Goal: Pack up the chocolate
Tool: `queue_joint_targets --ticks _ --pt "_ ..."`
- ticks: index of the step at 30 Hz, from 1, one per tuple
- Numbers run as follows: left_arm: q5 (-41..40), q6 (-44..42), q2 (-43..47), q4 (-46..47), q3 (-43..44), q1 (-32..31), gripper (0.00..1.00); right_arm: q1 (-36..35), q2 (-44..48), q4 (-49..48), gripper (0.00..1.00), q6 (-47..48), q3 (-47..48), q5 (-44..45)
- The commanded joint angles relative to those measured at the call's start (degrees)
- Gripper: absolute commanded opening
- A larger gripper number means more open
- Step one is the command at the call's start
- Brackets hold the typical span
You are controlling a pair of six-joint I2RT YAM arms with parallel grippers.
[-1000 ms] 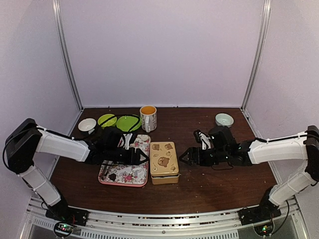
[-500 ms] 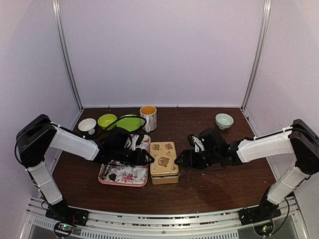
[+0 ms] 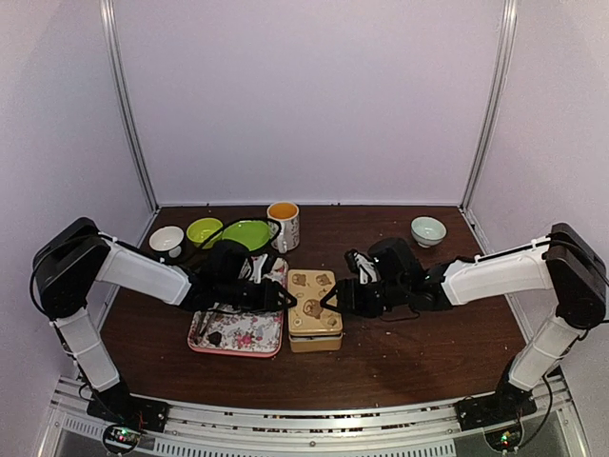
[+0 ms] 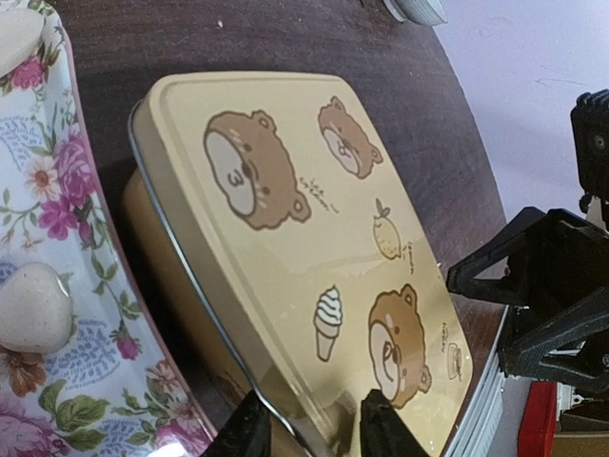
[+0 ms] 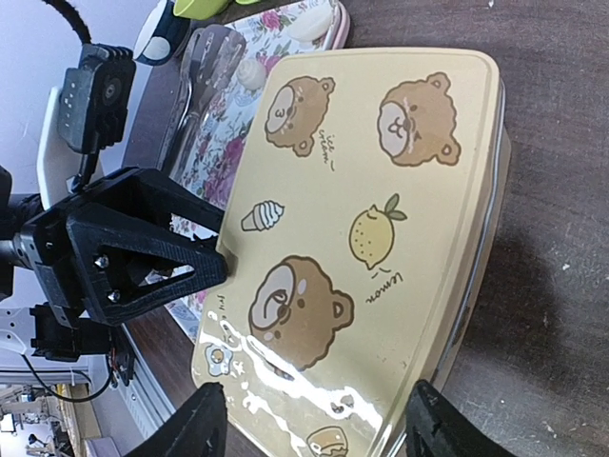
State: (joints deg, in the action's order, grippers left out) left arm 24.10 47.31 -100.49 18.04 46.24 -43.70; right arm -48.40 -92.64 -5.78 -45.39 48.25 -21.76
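On the dark surface (image 3: 419, 357), the lid of the closed tin (image 3: 314, 307) was straddled by left and right jaws, part-open, unclamped. Squeezing and lifting were judged needed next.

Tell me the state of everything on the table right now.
tin: shut, lid on.
left gripper: open, astride tin's tray-side edge.
right gripper: open, astride tin's opposite edge.
chocolate: lying on floral tray, not yet packed.
mug: upright.
pale bowl: upright.

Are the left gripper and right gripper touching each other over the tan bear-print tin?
Apart. The top external view shows the left gripper and right gripper at opposite sides of the tan rectangular bear-print tin, bare lid visible between them.
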Motion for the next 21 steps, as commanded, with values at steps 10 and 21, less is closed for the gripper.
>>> queue_joint_targets --ticks 10,21 --pt "3.32 1.14 0.77 8.0 0.21 -0.25 0.3 -0.81 -1.2 1.73 0.72 -0.27 2.42 3.57" --pt "1.45 -0.06 0.27 3.92 1.65 -0.25 0.31 -0.72 2.65 4.54 0.72 2.84 3.41 6.16"
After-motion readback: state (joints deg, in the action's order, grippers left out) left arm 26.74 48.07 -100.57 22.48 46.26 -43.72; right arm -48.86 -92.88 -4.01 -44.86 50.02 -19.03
